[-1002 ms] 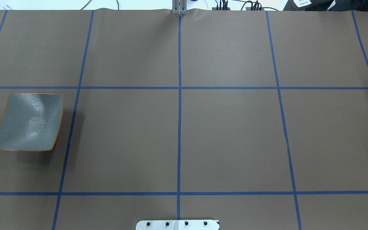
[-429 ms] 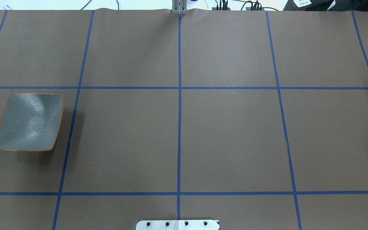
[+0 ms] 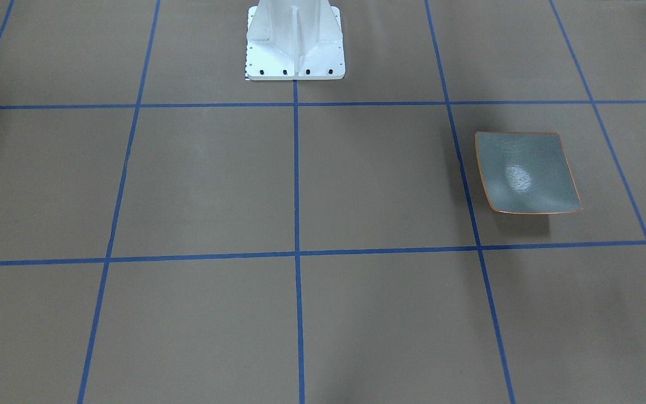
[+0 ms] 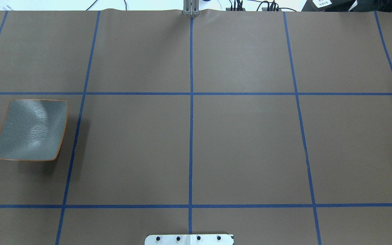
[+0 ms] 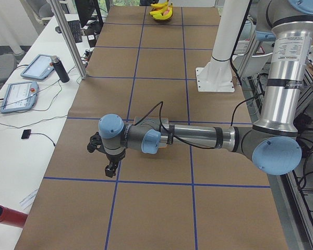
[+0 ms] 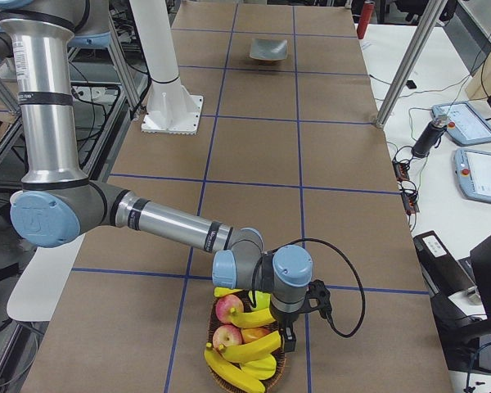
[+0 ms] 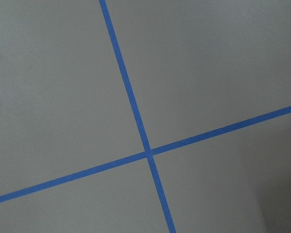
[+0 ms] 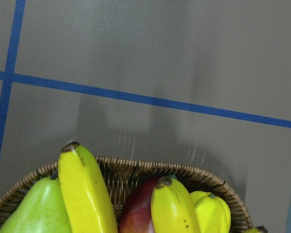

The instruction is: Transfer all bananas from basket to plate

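Seen from the table's right end, the nearest thing is a wicker basket (image 6: 277, 366) heaped with yellow bananas (image 6: 250, 348), apples and a pear. The right gripper (image 6: 290, 332) hovers at its rim; its fingers are spread. Far down the table the grey-blue plate (image 4: 29, 129) lies bare, with the left gripper (image 5: 110, 168) near it, its fingers likewise spread. Nothing has shifted there over the past second, so probably no banana has crossed yet

Brown table cover (image 4: 250, 143), blue tape grid (image 4: 191, 136); white side desk (image 5: 10, 151); metal posts (image 5: 68, 36); tablets (image 5: 36, 66)
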### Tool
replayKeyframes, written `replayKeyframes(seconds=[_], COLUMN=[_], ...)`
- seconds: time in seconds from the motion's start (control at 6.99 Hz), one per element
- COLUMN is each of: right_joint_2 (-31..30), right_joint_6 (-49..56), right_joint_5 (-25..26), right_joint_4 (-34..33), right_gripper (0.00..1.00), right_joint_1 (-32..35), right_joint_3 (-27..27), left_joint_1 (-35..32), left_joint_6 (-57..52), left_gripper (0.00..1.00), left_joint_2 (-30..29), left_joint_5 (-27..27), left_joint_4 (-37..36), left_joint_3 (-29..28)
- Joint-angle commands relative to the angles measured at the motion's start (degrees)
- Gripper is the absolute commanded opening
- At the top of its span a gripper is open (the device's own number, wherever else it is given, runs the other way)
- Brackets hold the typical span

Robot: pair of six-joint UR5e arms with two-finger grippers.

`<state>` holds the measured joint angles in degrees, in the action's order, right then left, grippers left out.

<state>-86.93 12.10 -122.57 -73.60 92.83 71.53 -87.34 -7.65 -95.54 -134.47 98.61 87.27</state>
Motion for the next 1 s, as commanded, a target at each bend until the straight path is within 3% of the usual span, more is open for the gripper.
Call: replayKeyframes(seconds=[0.0, 0.86], right_joint_2=[0.4, -0.5], right_joint_6=[-0.8, -0.3], right_joint_5=[1.4, 4.3], right_joint_4=[3.2, 2.8], right_gripper=[1.0, 0.95], right_joint_1=[-1.8, -3.1], right_joint_3=[-2.3, -3.2], left_joint_1=[0.4, 0.5], left_joint_6=[0.0, 0.0], left_gripper=[1.0, 1.0], left_joint_2=[0.0, -0.1], left_joint_5=[0.0, 0.0], left_joint_4=[0.0, 0.0], left_joint_3=[0.0, 0.1])
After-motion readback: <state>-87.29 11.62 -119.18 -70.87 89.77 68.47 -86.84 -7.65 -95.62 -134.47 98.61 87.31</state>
